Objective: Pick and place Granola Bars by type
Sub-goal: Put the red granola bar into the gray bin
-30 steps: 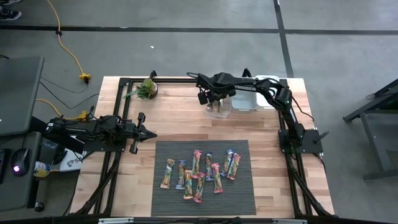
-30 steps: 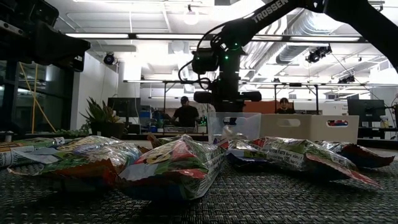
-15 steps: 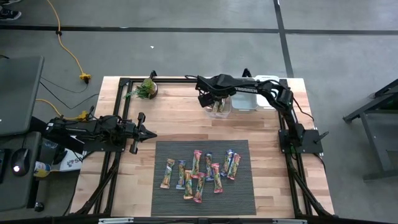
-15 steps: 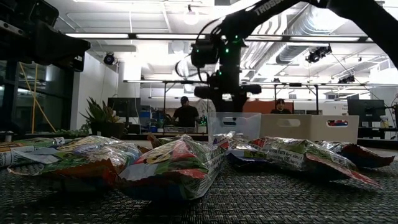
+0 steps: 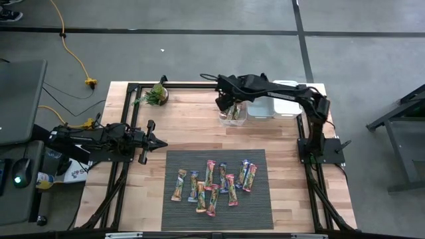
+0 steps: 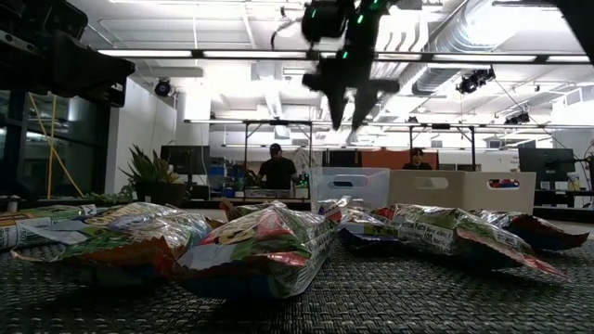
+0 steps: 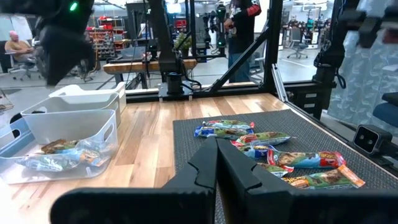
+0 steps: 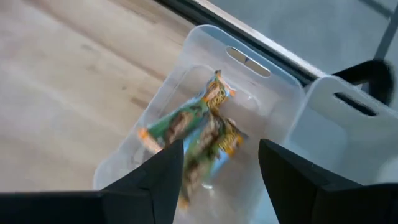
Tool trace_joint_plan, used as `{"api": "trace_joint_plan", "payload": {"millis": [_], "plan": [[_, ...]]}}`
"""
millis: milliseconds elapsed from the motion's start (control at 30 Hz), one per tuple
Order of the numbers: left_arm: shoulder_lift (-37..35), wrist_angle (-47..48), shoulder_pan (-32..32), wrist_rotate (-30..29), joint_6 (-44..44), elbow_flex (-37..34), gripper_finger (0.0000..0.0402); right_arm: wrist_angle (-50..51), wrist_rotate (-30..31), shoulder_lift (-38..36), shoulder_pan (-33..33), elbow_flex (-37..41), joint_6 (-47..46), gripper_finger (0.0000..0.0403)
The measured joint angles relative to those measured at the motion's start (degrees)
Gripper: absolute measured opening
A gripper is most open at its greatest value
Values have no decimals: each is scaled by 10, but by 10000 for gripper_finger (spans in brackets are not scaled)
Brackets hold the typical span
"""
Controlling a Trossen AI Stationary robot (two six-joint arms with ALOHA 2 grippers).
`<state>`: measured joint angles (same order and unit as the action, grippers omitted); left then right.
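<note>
Grey concrete floor (image 5: pixel 199 53) (dark seams), yellow cable (image 5: pixel 74 56), ceiling lights (image 6: pixel 148 53), distant workbenches (image 6: pixel 251 190)

The tabletop (image 5: pixel 192 133) is pale, smooth wood planking, and a dark, matt woven mat (image 5: pixel 259 206) lies on it. The Granola Bars (image 5: pixel 212 182) wear glossy, crinkled foil-like wrappers, while the bin (image 8: pixel 186 74) is clear, smooth plastic.
</note>
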<state>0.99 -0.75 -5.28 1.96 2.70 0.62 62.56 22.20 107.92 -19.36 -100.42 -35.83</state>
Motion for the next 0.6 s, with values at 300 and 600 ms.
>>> {"api": "trace_joint_plan", "payload": {"millis": [300, 600], "plan": [[0, 0, 0, 0, 0, 0, 1, 25, 14, -122, 83, 0, 18, 193], [0, 0, 0, 0, 0, 0, 1, 79, 30, -206, 185, 0, -97, 193]]}}
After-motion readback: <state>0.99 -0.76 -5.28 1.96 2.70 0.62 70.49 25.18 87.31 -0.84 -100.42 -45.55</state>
